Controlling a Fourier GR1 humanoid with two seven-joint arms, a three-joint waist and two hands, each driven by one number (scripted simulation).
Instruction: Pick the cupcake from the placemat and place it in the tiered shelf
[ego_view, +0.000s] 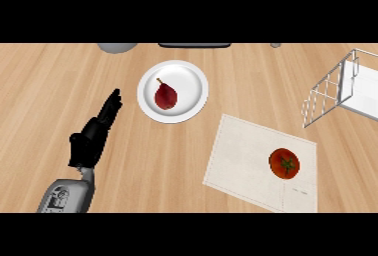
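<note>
A pale placemat (240, 150) lies on the wooden counter at the lower right. On it sits a round red thing with a green star-shaped top (284, 163), which looks like a tomato rather than a cupcake. The white wire tiered shelf (334, 92) stands at the right edge, partly cut off by the view. My left hand (88, 142) is at the left, fingers straight and pointing up and away, holding nothing, far from the placemat. No right hand shows.
A white plate (190, 75) with a dark red pear-shaped item (165, 95) sits left of centre, just right of my left fingertips. A grey rounded object (117, 47) and a dark flat object (193, 45) lie at the far edge.
</note>
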